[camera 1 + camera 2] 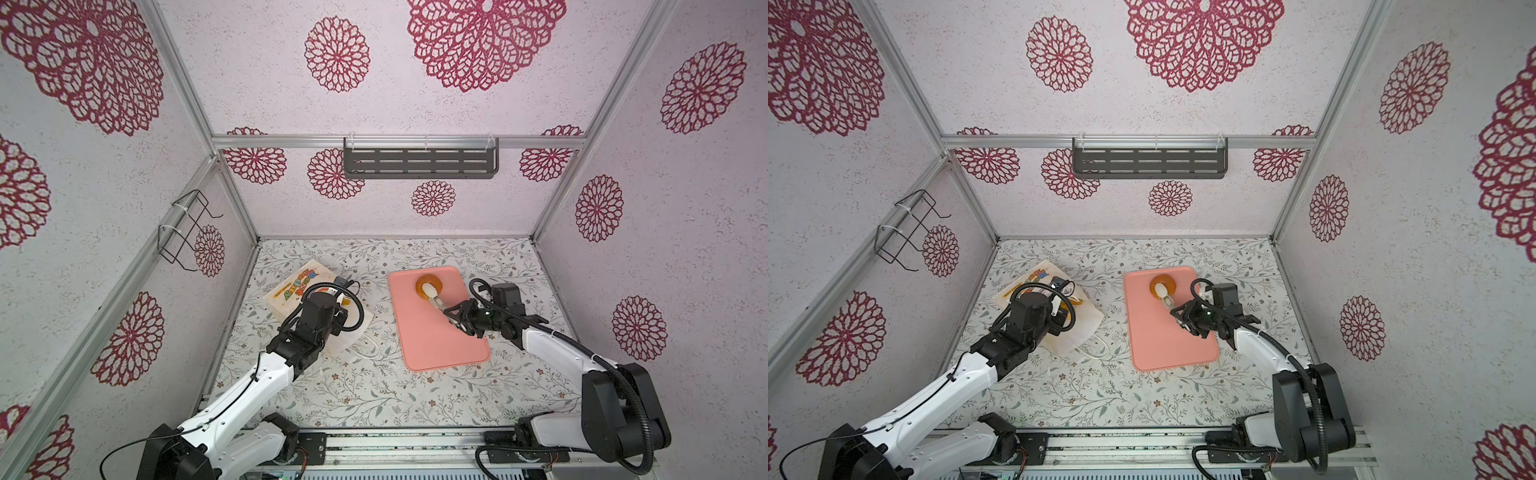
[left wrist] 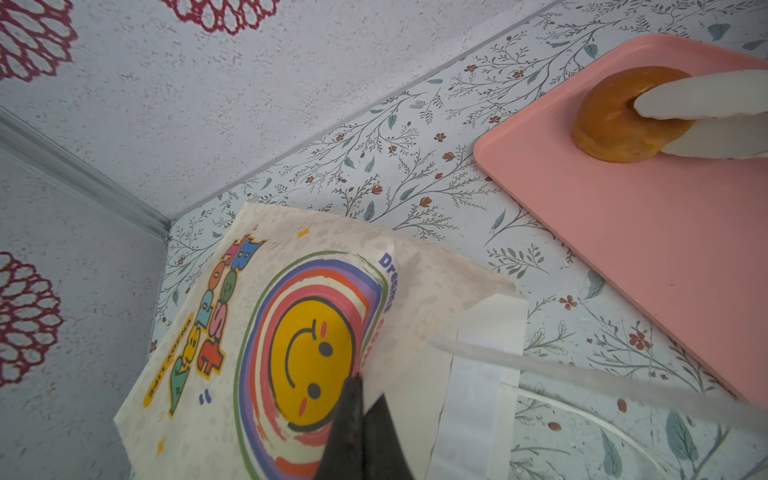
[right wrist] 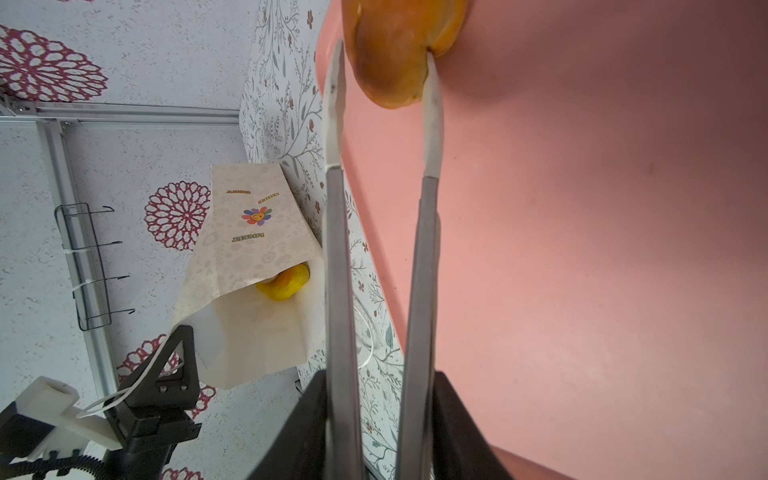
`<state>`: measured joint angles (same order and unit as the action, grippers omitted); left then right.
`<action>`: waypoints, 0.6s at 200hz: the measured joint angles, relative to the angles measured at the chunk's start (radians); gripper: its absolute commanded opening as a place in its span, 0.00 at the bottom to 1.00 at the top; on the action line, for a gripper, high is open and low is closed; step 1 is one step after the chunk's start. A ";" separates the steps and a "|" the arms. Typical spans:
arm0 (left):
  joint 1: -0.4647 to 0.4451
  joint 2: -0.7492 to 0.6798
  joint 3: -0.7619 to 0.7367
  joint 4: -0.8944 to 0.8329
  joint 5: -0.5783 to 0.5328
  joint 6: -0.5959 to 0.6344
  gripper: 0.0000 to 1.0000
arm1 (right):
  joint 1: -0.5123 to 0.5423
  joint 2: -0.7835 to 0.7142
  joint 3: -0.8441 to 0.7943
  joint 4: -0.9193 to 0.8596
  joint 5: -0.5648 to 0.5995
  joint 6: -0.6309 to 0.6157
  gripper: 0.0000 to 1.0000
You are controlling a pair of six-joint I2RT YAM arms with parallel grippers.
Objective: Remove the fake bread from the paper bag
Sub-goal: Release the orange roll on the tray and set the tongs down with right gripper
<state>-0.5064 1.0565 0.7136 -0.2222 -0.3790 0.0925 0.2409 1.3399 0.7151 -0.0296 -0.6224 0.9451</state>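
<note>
A golden-brown ring cake [image 3: 395, 75] of the fake bread lies flat on the far end of the pink tray [image 1: 440, 345]. The tongs in the right gripper [image 3: 383, 52] straddle one side of it. One white tip sits in the hole and the other runs along the outer crust. The tips stand a little apart, and a thin strip of pink shows between one tip and the crust, so the hold looks loose.

A yellow roll [image 3: 286, 282] lies just inside the mouth of the paper bag [image 1: 291, 291]. The bag lies on its side on the floral table [image 1: 374, 395], to the left of the tray and apart from it. The rest of the bag's inside cannot be seen.

The left gripper [image 2: 355, 384] has its black jaws closed on the bag's upper lip at the mouth, and one white cord handle [image 1: 370, 353] trails on the table beside it.

The face under the left wrist camera carries a yellow smiley inside rainbow rings. Beside the smiley are a blue word beginning "Dream", a yellow banner reading "ENJOY LIFE", and fat multicoloured cartoon letters (too warped to read).

The narrow face seen from the right wrist has a small flower logo, with "LOVELY" printed upside down near it. Two smaller words there are too small to read.
</note>
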 measured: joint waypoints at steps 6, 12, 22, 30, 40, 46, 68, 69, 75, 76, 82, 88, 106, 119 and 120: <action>0.000 0.000 0.000 0.000 0.000 0.000 0.00 | 0.000 0.000 0.000 -0.003 0.000 -0.004 0.45; 0.000 0.000 0.000 0.000 0.000 0.000 0.00 | -0.001 0.000 0.000 -0.009 0.001 -0.008 0.46; 0.000 0.000 0.000 0.000 0.000 0.000 0.00 | -0.001 -0.002 0.000 -0.019 0.001 -0.015 0.48; 0.000 0.000 0.000 0.000 0.000 0.000 0.00 | -0.001 -0.005 0.000 -0.027 0.001 -0.022 0.49; 0.000 0.000 0.000 0.000 0.000 0.000 0.00 | -0.002 -0.013 0.001 -0.041 0.007 -0.031 0.49; 0.000 0.000 0.000 0.000 0.000 0.000 0.00 | -0.002 -0.018 0.001 -0.050 0.010 -0.037 0.49; 0.000 0.000 0.000 0.000 0.000 0.000 0.00 | -0.006 -0.042 0.001 -0.086 0.021 -0.055 0.50; 0.000 0.000 0.000 0.000 0.000 0.000 0.00 | -0.007 -0.043 0.001 -0.089 0.021 -0.057 0.50; 0.000 0.000 0.000 0.000 0.000 0.000 0.00 | -0.008 -0.050 0.001 -0.100 0.023 -0.063 0.50; 0.000 0.000 0.000 0.000 0.000 0.000 0.00 | -0.008 -0.051 0.001 -0.101 0.023 -0.064 0.50; 0.000 0.000 0.000 0.000 0.000 0.000 0.00 | -0.008 -0.059 0.001 -0.113 0.025 -0.071 0.50; 0.000 0.000 0.000 0.000 0.000 0.000 0.00 | -0.009 -0.066 0.001 -0.124 0.027 -0.078 0.49; 0.000 0.000 0.000 0.000 0.000 0.000 0.00 | -0.011 -0.097 0.001 -0.159 0.036 -0.097 0.47; 0.000 0.000 0.000 0.000 0.000 0.000 0.00 | -0.011 -0.121 0.001 -0.179 0.043 -0.108 0.46; 0.000 0.000 0.000 0.000 0.000 0.000 0.00 | -0.011 -0.122 0.001 -0.180 0.043 -0.108 0.46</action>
<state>-0.5064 1.0565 0.7136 -0.2226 -0.3786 0.0921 0.2295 1.2175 0.7158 -0.2092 -0.5789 0.8375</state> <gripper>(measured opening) 0.046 0.463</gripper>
